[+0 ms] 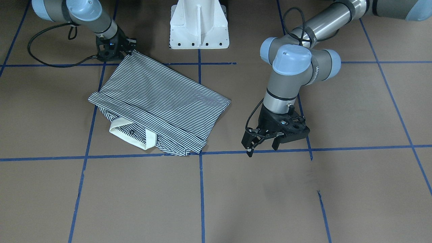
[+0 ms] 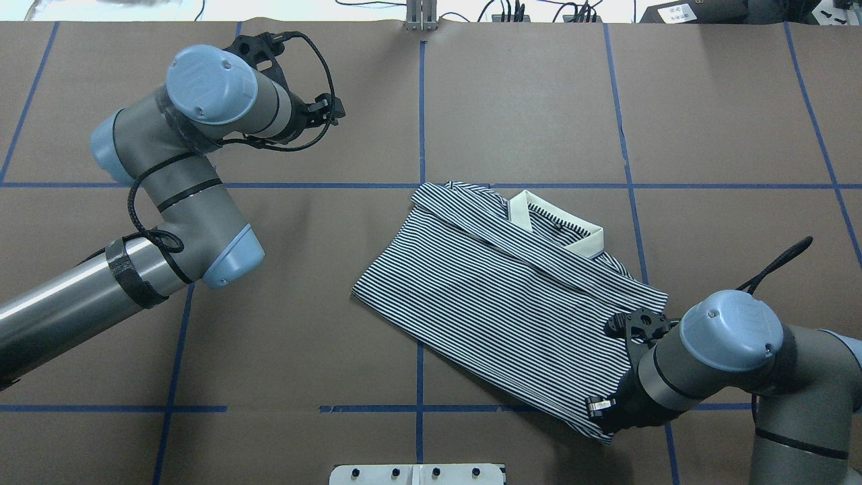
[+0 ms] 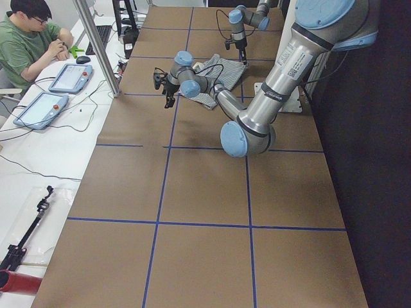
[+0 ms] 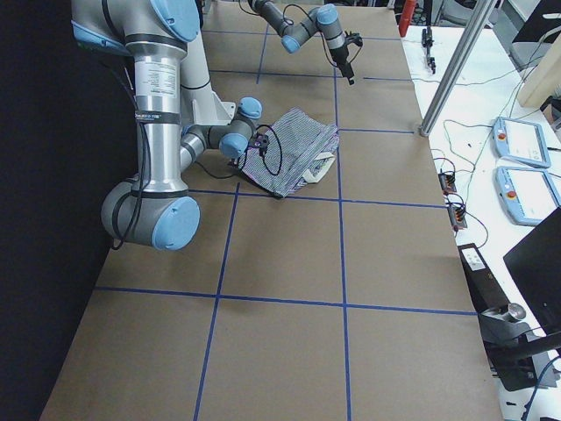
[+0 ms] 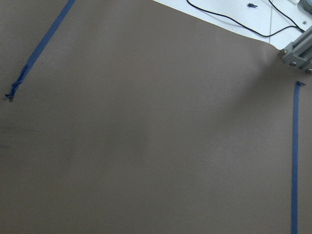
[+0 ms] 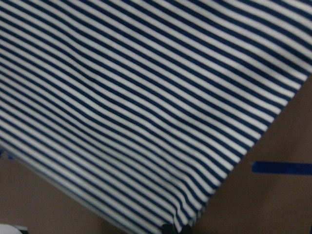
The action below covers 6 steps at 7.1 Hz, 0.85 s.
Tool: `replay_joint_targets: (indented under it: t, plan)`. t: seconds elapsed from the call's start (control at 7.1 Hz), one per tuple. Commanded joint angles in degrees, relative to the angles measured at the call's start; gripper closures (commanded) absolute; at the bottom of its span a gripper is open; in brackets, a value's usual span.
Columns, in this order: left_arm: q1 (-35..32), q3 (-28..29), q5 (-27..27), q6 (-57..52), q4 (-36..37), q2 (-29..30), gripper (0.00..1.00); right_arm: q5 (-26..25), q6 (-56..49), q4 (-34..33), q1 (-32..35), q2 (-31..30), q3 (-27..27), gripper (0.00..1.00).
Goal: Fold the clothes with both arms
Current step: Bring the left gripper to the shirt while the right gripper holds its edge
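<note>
The striped polo shirt (image 1: 158,101) lies folded on the brown table, its white collar (image 1: 131,135) on the side away from the robot. It also shows in the overhead view (image 2: 498,296) and fills the right wrist view (image 6: 146,97). My right gripper (image 1: 130,47) sits at the shirt's corner nearest the base and is shut on that corner; the overhead view (image 2: 603,414) shows it on the same corner. My left gripper (image 1: 262,150) is open and empty, well above the table, well apart from the shirt's other side. It also shows in the overhead view (image 2: 326,111).
The white pedestal base (image 1: 199,27) stands at the robot's edge of the table. Blue tape lines (image 1: 201,189) grid the brown surface. An operator (image 3: 32,38) sits with tablets (image 3: 70,77) at a side desk beyond the table's far edge.
</note>
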<state>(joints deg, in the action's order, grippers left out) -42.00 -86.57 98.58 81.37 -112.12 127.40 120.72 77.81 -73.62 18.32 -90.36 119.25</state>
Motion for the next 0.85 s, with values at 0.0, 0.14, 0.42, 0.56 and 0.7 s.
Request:
replay_joint_targets:
  t: [0.0,0.14,0.42,0.56,0.7]
  plan:
    - [6.4,-4.7,1.0,6.0,5.2,-1.1,0.00,-1.5,3.0,0.4,0.6,1.7,2.0,0.00]
    - [10.3,-5.6,0.7,13.9,6.4,-1.4,0.00,-3.3,3.1,0.4,3.4,4.3,1.9,0.00]
    - [16.2,-5.6,-3.3,24.7,9.6,-1.3,0.03,-4.5,3.1,0.4,7.7,6.9,1.7,0.00]
    - [18.1,-5.5,-3.8,26.0,12.0,-0.8,0.05,-4.5,3.0,0.4,8.4,7.1,1.6,0.00]
    - [18.1,-5.9,-3.8,26.0,13.0,-0.8,0.06,-4.5,3.0,0.4,8.7,7.4,1.6,0.00]
